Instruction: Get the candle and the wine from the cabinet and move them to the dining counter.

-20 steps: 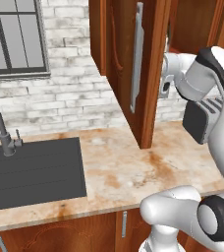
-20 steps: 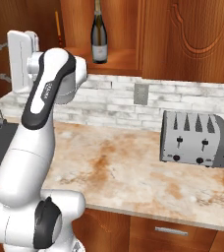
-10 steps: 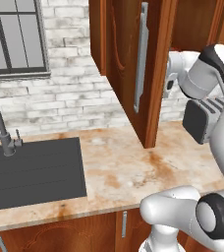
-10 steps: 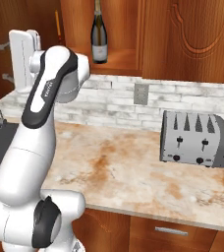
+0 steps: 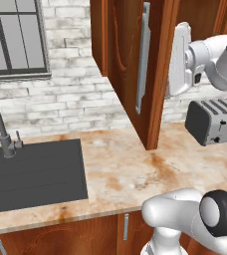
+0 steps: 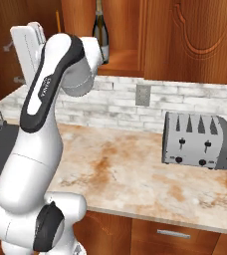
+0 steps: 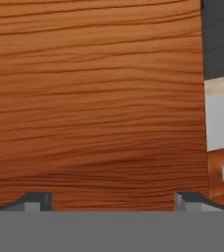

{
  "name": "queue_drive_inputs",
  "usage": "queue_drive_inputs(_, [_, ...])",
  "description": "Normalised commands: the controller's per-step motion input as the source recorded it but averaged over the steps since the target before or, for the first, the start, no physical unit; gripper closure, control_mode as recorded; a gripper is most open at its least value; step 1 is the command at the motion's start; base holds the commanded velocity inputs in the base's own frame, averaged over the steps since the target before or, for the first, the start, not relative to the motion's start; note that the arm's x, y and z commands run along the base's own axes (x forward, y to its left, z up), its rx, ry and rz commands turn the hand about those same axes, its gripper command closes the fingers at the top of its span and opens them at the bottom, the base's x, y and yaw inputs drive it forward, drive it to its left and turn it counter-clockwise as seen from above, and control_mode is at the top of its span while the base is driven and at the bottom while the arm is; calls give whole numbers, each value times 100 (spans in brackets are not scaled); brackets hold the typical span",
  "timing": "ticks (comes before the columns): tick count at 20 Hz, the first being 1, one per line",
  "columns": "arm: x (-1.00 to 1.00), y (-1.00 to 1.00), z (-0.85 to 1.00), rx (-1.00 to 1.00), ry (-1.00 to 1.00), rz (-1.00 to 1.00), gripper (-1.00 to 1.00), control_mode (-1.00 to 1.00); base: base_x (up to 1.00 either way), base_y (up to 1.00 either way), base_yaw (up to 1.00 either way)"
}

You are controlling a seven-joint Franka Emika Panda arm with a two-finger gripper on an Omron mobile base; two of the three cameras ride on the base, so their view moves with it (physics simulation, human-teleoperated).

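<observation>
Right base view: wine and candle both unmoved inside opened cabinet; gripper spread wide, empty, facing door

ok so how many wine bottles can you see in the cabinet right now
1. The wine bottle stands on the open cabinet shelf, seen in the right base view behind the arm. The arm and door may hide others.
</observation>
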Motion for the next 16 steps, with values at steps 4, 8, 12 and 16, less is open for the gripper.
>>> queue_drive_inputs(4, [-10, -53, 10, -28, -8, -10, -100, -100, 0, 0, 0])
queue_drive_inputs(8, [-1, -62, 2, -25, -6, -5, -100, -100, 0, 0, 0])
queue_drive_inputs(12, [-1, -62, 0, -24, -20, 0, -100, -100, 0, 0, 0])
queue_drive_inputs(16, [-4, -44, -12, -37, -44, 0, -100, -100, 0, 0, 0])
